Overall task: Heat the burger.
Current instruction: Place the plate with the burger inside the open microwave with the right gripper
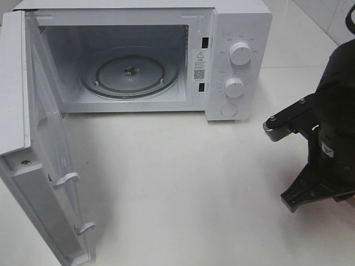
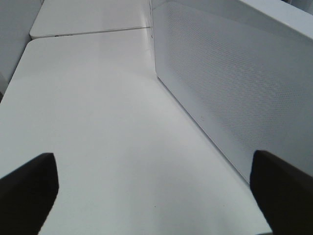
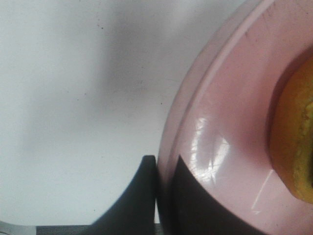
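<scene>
The microwave (image 1: 238, 33) stood at the back of the worktop (image 1: 183, 183), its door (image 1: 39, 166) swung out to the left and forward, the turntable (image 1: 130, 75) lying inside the cavity. On the panel right of the cavity, the upper knob (image 1: 241, 54) sat directly above the lower knob (image 1: 234, 87). The right arm (image 1: 327, 138) hung over the worktop forward and right of the microwave. The plate (image 3: 225, 98) had its rim pinched in the right tool (image 3: 157, 196), with the burger (image 3: 296, 147) on the plate. The left tool (image 2: 156, 188) hovered over the worktop beside the door's outer face.
</scene>
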Robot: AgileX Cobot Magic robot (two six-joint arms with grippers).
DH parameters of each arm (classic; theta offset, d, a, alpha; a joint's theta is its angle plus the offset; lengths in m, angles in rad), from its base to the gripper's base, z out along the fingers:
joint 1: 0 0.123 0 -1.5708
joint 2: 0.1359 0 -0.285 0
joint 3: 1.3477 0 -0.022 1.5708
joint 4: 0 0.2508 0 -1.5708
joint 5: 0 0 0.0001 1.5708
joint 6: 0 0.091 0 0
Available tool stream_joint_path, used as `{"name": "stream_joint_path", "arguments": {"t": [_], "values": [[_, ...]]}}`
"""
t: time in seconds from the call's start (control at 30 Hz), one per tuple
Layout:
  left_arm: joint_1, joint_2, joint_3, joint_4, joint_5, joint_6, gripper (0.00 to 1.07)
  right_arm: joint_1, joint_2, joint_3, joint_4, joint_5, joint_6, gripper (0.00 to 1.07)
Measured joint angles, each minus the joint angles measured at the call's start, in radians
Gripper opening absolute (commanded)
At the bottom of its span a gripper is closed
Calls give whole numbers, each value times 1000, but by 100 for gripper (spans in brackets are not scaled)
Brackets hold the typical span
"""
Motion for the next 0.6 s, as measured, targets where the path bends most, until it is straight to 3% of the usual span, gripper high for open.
{"name": "stream_joint_path", "arguments": {"t": [0.2,0.6], "values": [[0,0,0,0,0,0,102,67,-46,25,0,7,4,0],[0,0,0,0,0,0,102,283,-106,80,4,63,6,0]]}}
